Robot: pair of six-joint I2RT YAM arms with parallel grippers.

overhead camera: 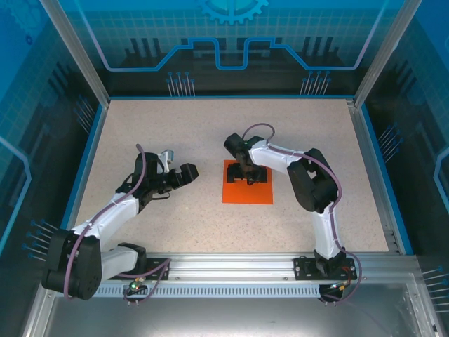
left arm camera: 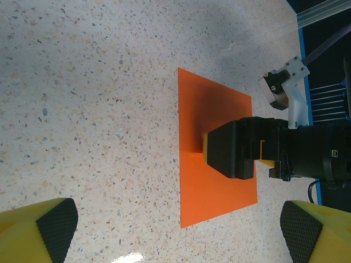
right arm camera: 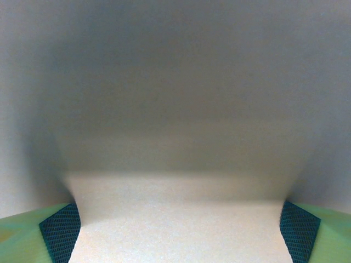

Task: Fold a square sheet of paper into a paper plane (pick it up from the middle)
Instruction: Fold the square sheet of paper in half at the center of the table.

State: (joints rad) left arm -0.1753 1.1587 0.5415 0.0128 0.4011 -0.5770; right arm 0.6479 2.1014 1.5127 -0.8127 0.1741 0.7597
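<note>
The square sheet of paper (overhead camera: 245,194) is lying flat on the surface (overhead camera: 175,126) directly beneath the right tool (overhead camera: 247,175), which is hanging low over its middle, fingers spread wide and gripping nothing; being square, the sheet is offering no long axis, its edges running roughly parallel with the surface's; the left tool (overhead camera: 184,174) is waiting beside the sheet's left edge, apart from it, likewise released; the right arm is sitting nearer, so the middle pinch is looking like its job.

sq paper sheet (overhead camera: 245,194): 1 | arms (overhead camera: 112,217): 2 | L end effector (overhead camera: 186,174) + R end effector (overhead camera: 247,177): 2 | table (overhead camera: 316,126): 1
</note>
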